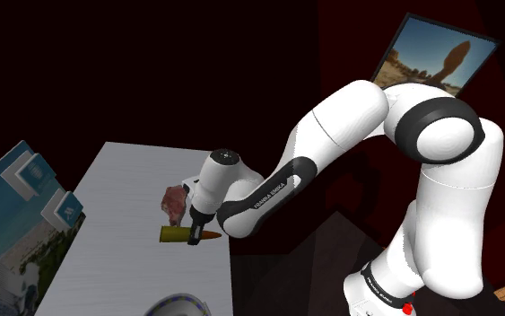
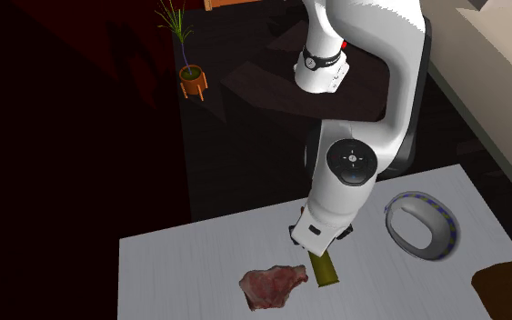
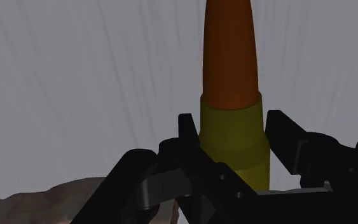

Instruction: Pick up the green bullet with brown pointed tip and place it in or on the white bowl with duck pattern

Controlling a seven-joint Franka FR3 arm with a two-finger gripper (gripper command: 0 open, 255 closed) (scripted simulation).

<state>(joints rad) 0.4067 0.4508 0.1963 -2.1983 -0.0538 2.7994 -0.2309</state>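
Where the bullet lies: the bullet [image 1: 171, 234] is flat on the table [image 1: 125, 206], with an olive-green casing and a brown pointed tip that faces the shoulder view's right.
Gripper: the gripper [image 1: 193, 233] is down at the table; its fingers [image 3: 187, 130] press against both sides of the casing, clasping the bullet [image 3: 231, 137].
Wrist view alone: shows that contact up close, with the brown tip running away from the fingers over the pale table [image 3: 75, 76] and an edge of the meat [image 3: 44, 200] off to one side.
Shoulder view: the bullet's full length shows, crossed by the black fingers. The meat [image 1: 174, 202] is just behind it, and the bowl [image 1: 177, 303] has its rim at the lower edge.
Second exterior view: the white arm [image 2: 349, 168] covers the hand. The bullet [image 2: 324, 270] pokes out beneath it, just beside the meat [image 2: 272, 284].
Bowl: the bowl [image 2: 445, 232] is white with a blue-marked rim and stands well apart from the bullet, toward that view's right.
Surface: light grey table [image 2: 181, 273] with faint streaks.
Room: dim and dark red-black. A framed desert picture [image 1: 439, 54] hangs behind the arm, a blue panel [image 1: 17, 215] leans at the shoulder view's left, and a potted plant [image 2: 190, 77] stands on the floor.
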